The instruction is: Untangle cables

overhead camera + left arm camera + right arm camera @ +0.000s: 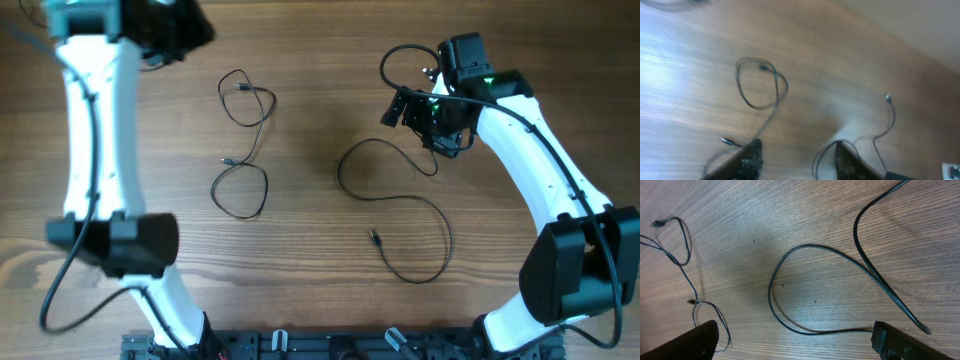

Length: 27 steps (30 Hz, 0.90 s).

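Observation:
Two thin black cables lie apart on the wooden table, and part of another shows at the far left. The left cable (243, 150) forms two loops with small plugs; it also shows blurred in the left wrist view (758, 82) and at the left of the right wrist view (684, 250). The right cable (425, 205) makes a wide loop and ends in a plug at the lower middle; its loop lies between my right fingers in the right wrist view (785, 265). My right gripper (404, 110) (800, 340) is open and empty above that loop's top end. My left gripper (172, 32) (799, 162) is open and empty at the far left.
A thicker black arm cable (392, 60) arcs beside the right wrist. The arm bases and a black rail (320, 345) sit along the front edge. Bare wood (310, 130) lies between the two cables.

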Tool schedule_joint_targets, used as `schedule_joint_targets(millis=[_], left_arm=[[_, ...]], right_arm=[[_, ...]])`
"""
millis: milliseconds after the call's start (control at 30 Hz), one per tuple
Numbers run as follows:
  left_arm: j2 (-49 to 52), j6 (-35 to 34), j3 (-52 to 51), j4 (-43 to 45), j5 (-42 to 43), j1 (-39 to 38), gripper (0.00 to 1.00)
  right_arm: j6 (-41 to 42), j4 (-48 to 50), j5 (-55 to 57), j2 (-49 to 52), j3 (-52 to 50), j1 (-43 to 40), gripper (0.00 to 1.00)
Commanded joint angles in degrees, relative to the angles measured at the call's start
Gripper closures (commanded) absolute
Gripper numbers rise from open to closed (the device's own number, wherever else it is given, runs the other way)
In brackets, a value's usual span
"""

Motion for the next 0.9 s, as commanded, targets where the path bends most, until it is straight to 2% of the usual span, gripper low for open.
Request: schedule_joint_targets(millis=[0,33,67,100,133,500,600,733,867], left_arm=[[6.19,1.57,0.11,-1.55,0.5,-4.33,0.18],[8.02,1.55,-0.15,-1.53,-1.46,-5.44,0.13],[9.62,1.55,-0.42,-1.42,-3.87,-6.23,0.12],[10.71,1.55,-0.7,-1.36,-5.38,-6.69,0.17],[12.02,1.55,-0.96,-1.29,-6.32,-6.99,0.29],[24.52,1.57,-1.03,-2.67,-6.51,-7.5,0.32],[26.03,1.66,-1.03,-2.21,-6.51,-7.54,0.38],[28.57,1.75,-1.29,-2.8,-6.75,-7.69,0.56],[28.85,1.77,-4.0,-1.7,-7.08,-8.57,0.51]], right_arm=[[0.31,-0.72,-0.55,-0.44,-0.04,0.2,0.0],[0.24,-0.85,-0.52,-0.44,-0.04,0.2,0.0],[0.26,-0.87,-0.52,-0.44,-0.04,0.2,0.0],[0.22,-0.87,-0.52,-0.44,-0.04,0.2,0.0],[0.22,-0.87,-0.52,-0.44,-0.04,0.2,0.0],[0.2,0.44,-0.28,-0.39,-0.04,0.2,0.01],[0.17,0.9,0.15,-0.37,-0.04,0.2,0.0],[0.2,1.29,0.13,-0.37,-0.04,0.2,0.0],[0.22,1.44,0.13,-0.37,-0.04,0.2,0.0]])
